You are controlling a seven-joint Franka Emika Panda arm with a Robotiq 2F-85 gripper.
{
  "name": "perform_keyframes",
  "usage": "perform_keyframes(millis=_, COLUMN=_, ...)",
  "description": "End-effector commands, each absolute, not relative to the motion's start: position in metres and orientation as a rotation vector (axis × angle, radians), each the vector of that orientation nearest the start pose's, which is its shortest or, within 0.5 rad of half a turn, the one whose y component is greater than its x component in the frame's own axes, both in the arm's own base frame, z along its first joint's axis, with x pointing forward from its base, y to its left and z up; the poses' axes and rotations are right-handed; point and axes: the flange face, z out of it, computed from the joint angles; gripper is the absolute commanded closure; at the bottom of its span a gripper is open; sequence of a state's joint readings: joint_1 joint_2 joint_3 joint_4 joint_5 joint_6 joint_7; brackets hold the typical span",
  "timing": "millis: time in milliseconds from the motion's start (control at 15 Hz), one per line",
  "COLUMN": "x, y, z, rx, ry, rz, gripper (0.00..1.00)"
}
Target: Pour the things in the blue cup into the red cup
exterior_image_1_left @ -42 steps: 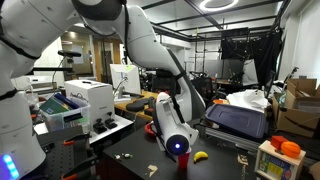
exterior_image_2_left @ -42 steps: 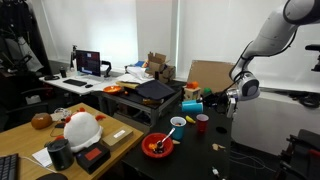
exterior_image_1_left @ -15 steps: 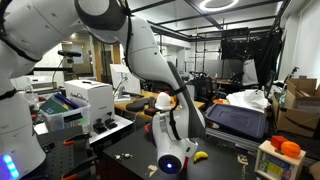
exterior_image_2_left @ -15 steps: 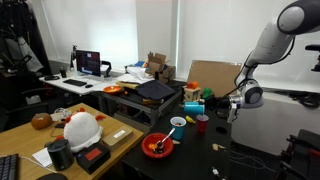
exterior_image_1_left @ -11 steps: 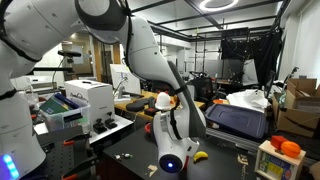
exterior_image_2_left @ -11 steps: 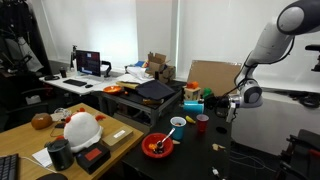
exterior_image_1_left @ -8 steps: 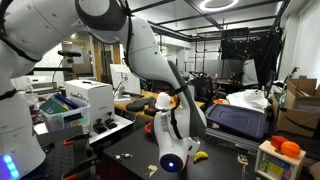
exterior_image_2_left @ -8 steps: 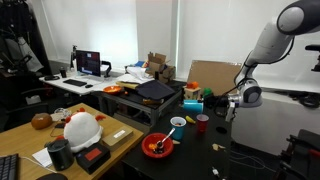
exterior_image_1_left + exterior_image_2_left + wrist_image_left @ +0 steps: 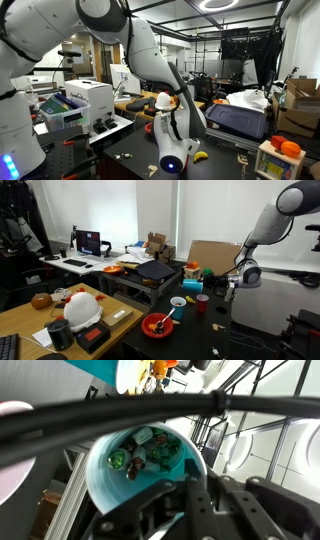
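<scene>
Blue cup pinched at its rim; red cup upright on the bench.

In an exterior view, a wide, glossy red bowl [image 9: 157, 326] sits on the dark bench [image 9: 195, 340]. To its right the tapered red cup [image 9: 202, 303] stands upright. Further right the gripper [image 9: 231, 281] hangs near it, not touching, higher than its rim. What it carries, the blue cup, is seen on its side there. In the wrist view the blue cup [image 9: 108, 485], smooth round plastic seen from above, holds small pieces [image 9: 146, 452] that are green, dark and reddish, their shapes blurred. The fingers [image 9: 192, 488] are pressed onto the cup's thin wall at the near rim. Black cables [image 9: 150, 410] cross the top, and the gripper's body hides the cup's lower edge.
</scene>
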State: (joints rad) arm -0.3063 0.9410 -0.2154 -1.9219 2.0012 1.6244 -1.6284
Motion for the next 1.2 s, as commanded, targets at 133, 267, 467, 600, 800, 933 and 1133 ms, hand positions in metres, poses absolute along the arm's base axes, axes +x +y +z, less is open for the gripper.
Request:
perform_keyframes(millis=133, x=0.523, y=-0.202, z=0.021, rx=-1.651, ry=0.397, rz=-0.985, gripper=0.99)
perform_keyframes(millis=267, x=0.521, y=-0.202, z=0.019, rx=-1.636, ry=0.397, rz=-0.986, gripper=0.99)
perform_keyframes(millis=467, x=0.518, y=-0.203, z=0.015, rx=-1.614, ry=0.399, rz=-0.987, gripper=0.99)
perform_keyframes(millis=600, x=0.516, y=-0.204, z=0.013, rx=-1.605, ry=0.402, rz=-0.989, gripper=0.99)
perform_keyframes(millis=800, x=0.514, y=-0.204, z=0.011, rx=-1.597, ry=0.404, rz=-0.996, gripper=0.99)
perform_keyframes(millis=933, x=0.513, y=-0.204, z=0.009, rx=-1.593, ry=0.402, rz=-1.0, gripper=0.99)
perform_keyframes(millis=1133, x=0.512, y=-0.205, z=0.007, rx=-1.584, ry=0.404, rz=-1.003, gripper=0.99)
